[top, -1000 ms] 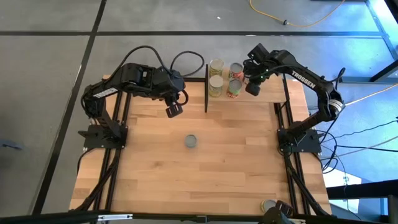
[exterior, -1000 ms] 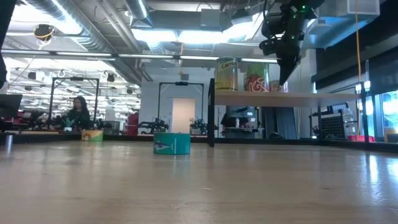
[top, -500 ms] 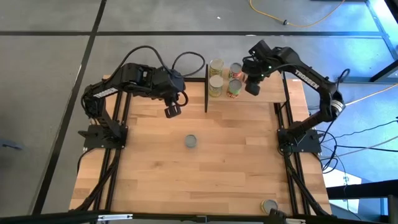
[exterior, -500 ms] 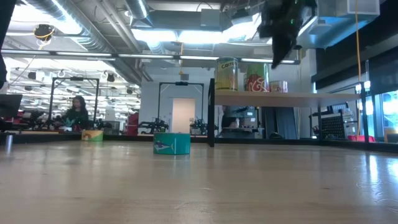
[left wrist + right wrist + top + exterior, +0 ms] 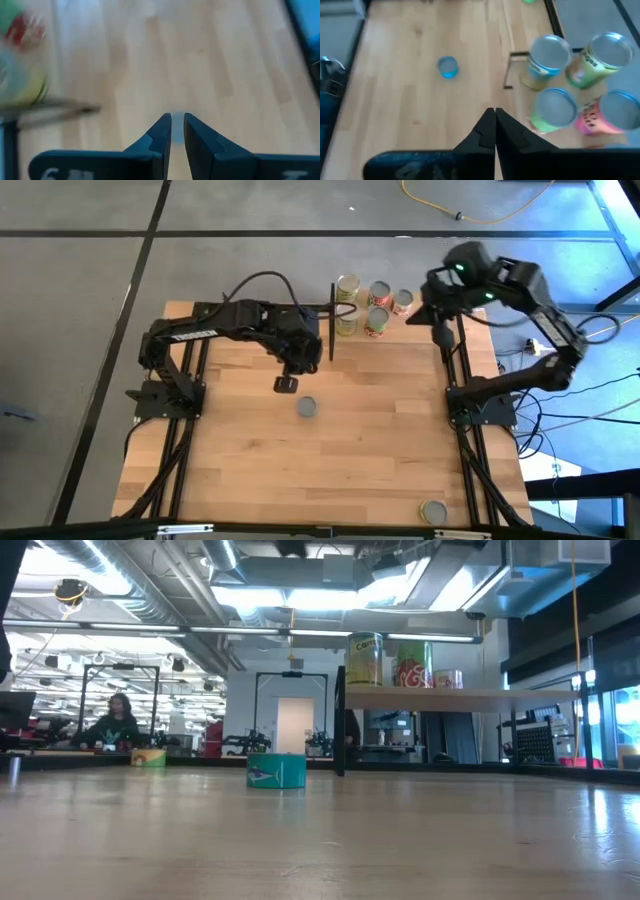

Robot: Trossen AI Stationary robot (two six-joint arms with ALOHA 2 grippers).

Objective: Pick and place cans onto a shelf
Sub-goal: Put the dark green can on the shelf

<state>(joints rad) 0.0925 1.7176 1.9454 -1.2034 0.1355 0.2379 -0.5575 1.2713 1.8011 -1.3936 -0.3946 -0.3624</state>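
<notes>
The left pincer, fingers slightly parted and empty, hangs over the desk just beside one teal can lying mid-desk. Five cans stand on the shelf: two yellow-green, two red, one small. The right pincer, closed and empty, hangs at the shelf's right edge; another can sits at the desk's near corner.

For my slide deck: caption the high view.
Five cans stand on the shelf; the left tool hovers near a lone can on the table.
</notes>
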